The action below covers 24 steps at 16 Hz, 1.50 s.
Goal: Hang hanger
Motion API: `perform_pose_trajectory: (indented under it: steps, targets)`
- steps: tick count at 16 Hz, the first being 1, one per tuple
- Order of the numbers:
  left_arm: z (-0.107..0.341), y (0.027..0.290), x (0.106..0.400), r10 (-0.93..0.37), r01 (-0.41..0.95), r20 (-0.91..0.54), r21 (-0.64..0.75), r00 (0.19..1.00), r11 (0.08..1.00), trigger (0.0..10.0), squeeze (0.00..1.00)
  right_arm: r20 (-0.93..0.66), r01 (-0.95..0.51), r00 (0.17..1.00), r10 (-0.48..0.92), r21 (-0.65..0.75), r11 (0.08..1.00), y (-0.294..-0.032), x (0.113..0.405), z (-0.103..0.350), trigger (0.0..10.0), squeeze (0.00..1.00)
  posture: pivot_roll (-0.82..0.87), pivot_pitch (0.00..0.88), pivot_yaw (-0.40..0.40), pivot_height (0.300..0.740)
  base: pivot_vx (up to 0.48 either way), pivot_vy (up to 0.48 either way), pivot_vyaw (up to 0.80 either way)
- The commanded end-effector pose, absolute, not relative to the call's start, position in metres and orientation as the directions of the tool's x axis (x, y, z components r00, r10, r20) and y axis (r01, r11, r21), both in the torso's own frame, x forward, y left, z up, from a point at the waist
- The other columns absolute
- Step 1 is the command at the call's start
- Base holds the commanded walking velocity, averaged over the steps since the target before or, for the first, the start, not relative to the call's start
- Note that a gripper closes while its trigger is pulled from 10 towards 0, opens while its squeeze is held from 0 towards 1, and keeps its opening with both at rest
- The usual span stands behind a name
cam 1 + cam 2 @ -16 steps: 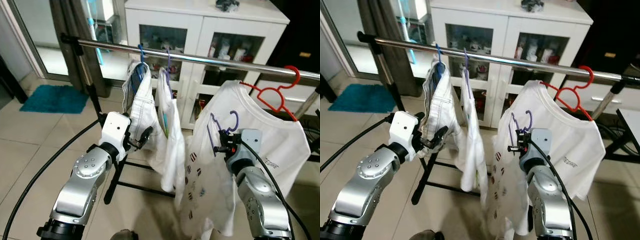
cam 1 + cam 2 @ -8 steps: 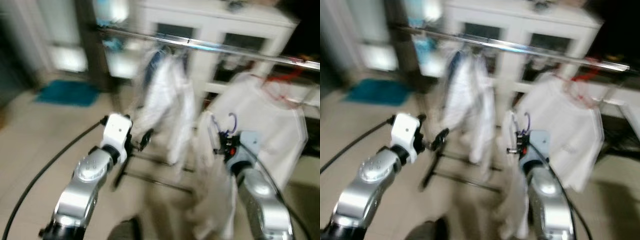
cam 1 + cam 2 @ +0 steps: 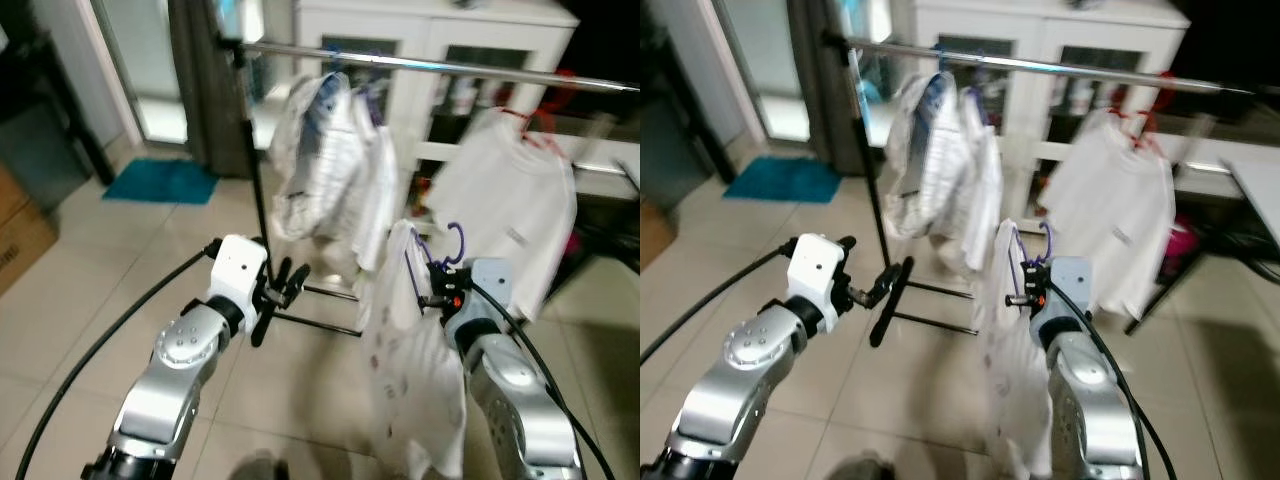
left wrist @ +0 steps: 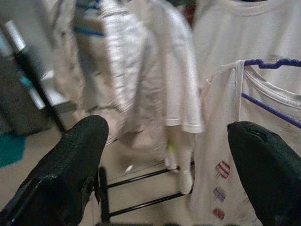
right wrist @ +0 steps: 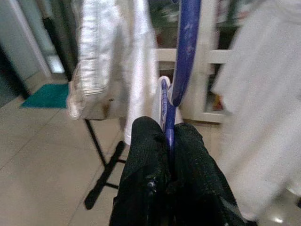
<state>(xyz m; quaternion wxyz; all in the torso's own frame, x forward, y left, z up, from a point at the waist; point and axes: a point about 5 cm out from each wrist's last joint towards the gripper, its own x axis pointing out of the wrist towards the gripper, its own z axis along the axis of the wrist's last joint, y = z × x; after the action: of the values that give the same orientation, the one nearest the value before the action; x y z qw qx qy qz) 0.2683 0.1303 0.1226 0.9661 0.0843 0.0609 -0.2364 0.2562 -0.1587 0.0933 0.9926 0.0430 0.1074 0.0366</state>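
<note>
My right gripper (image 3: 440, 292) is shut on the neck of a purple hanger (image 3: 452, 243) that carries a white shirt (image 3: 412, 370) with small printed patches. In the right wrist view the fingers (image 5: 146, 155) clamp the purple hanger (image 5: 186, 47) just under its hook. The hanger is held well below and in front of the silver rail (image 3: 430, 66). My left gripper (image 3: 276, 292) is open with nothing in it, level with the shirt and to its left. The left wrist view looks between its fingers (image 4: 70, 169) at the shirt (image 4: 225, 155).
On the rail hang several white garments (image 3: 325, 160) and a white T-shirt (image 3: 505, 215) on a red hanger (image 3: 522, 122). The rack's dark post (image 3: 250, 150) stands at left. Behind is a white cabinet (image 3: 430, 20). A teal mat (image 3: 160, 182) and a cardboard box (image 3: 20, 235) lie left.
The whole view has shifted and blurred: the camera has drawn back, so the rack looks farther away. Both grippers keep their poses, the right one still holding the hanger.
</note>
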Motion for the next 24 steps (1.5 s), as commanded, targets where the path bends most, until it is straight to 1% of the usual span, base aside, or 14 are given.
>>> perform_pose_trajectory:
  steps: [1,4,6,7,8,10,13,14,15,19,20,21,23,24]
  targets:
    - [0.122,0.131,0.269,-0.446,0.469,-0.164,0.153,0.880,0.870,10.0,0.00,-0.167,-0.066,0.983,0.081,0.096,0.993,-0.158,0.259,0.103,0.0,0.00,-0.07,0.000,-0.010,0.740,-0.277,0.000,0.00]
    - [0.122,0.131,0.269,-0.444,0.467,-0.163,0.151,0.881,0.871,10.0,0.00,-0.165,-0.076,0.982,0.091,0.099,0.992,-0.157,0.258,0.104,0.0,0.00,-0.07,0.000,-0.013,0.740,-0.280,0.000,0.00]
    - [0.122,0.131,0.270,-0.441,0.464,-0.165,0.139,0.882,0.875,10.0,0.00,-0.116,-0.164,0.977,0.181,0.143,0.976,-0.146,0.259,0.111,0.0,0.00,-0.07,0.000,-0.012,0.740,-0.137,0.000,0.00]
    - [0.123,0.130,0.272,-0.457,0.475,-0.152,0.122,0.877,0.871,10.0,0.05,-0.081,-0.246,0.961,0.265,0.194,0.950,-0.135,0.258,0.117,0.0,0.00,-0.07,0.000,-0.010,0.740,0.000,0.000,0.00]
    - [0.128,0.131,0.275,-0.449,0.461,-0.119,0.102,0.885,0.882,10.0,1.00,-0.058,-0.304,0.945,0.321,0.201,0.931,-0.128,0.257,0.121,0.0,0.00,-0.07,0.000,-0.008,0.740,0.000,0.000,0.00]
    - [0.138,0.133,0.287,-0.442,0.450,-0.087,0.147,0.893,0.881,10.0,1.00,0.006,-0.418,0.904,0.428,0.220,0.881,-0.113,0.259,0.132,0.0,0.00,-0.06,0.000,-0.006,0.740,0.000,0.000,0.00]
    - [0.151,0.133,0.302,-0.447,0.449,-0.060,0.225,0.892,0.865,10.0,1.00,0.084,-0.483,0.874,0.478,0.245,0.841,-0.112,0.269,0.152,0.0,0.00,-0.05,0.000,-0.027,0.740,0.000,0.000,0.00]
    - [0.150,0.128,0.308,-0.472,0.474,-0.061,0.190,0.880,0.860,10.0,0.15,0.136,-0.553,0.832,0.537,0.270,0.788,-0.110,0.268,0.162,0.0,0.00,-0.06,0.000,-0.022,0.740,0.000,0.000,0.00]
    - [0.151,0.124,0.310,-0.486,0.488,-0.060,0.202,0.872,0.849,10.0,0.00,0.143,-0.574,0.818,0.557,0.266,0.775,-0.109,0.268,0.164,0.0,0.00,-0.06,0.000,-0.034,0.740,0.000,0.000,0.00]
    - [0.154,0.118,0.321,-0.511,0.506,-0.056,0.263,0.858,0.821,9.8,0.00,0.170,-0.635,0.771,0.613,0.278,0.721,-0.105,0.265,0.170,0.0,0.00,-0.06,0.000,-0.048,0.740,0.000,0.000,0.00]
    - [0.153,0.118,0.323,-0.511,0.504,-0.052,0.275,0.858,0.819,4.1,0.00,0.175,-0.644,0.763,0.622,0.285,0.710,-0.104,0.264,0.170,0.0,0.00,-0.07,0.000,-0.041,0.740,0.000,0.000,0.00]
    - [0.153,0.118,0.325,-0.504,0.494,-0.046,0.292,0.862,0.819,2.5,0.00,0.180,-0.656,0.752,0.634,0.289,0.697,-0.103,0.262,0.170,0.0,0.00,-0.07,0.000,-0.029,0.740,0.000,0.000,0.00]
    - [0.155,0.119,0.330,-0.480,0.465,-0.035,0.320,0.877,0.826,1.5,0.00,0.192,-0.672,0.738,0.647,0.301,0.676,-0.102,0.258,0.171,0.0,0.00,-0.07,0.000,-0.021,0.740,0.000,0.000,0.00]
    - [0.158,0.121,0.335,-0.435,0.414,-0.017,0.340,0.900,0.844,0.3,0.00,0.210,-0.679,0.731,0.650,0.322,0.660,-0.102,0.256,0.173,0.0,0.00,-0.08,0.000,-0.019,0.740,0.000,0.000,0.00]
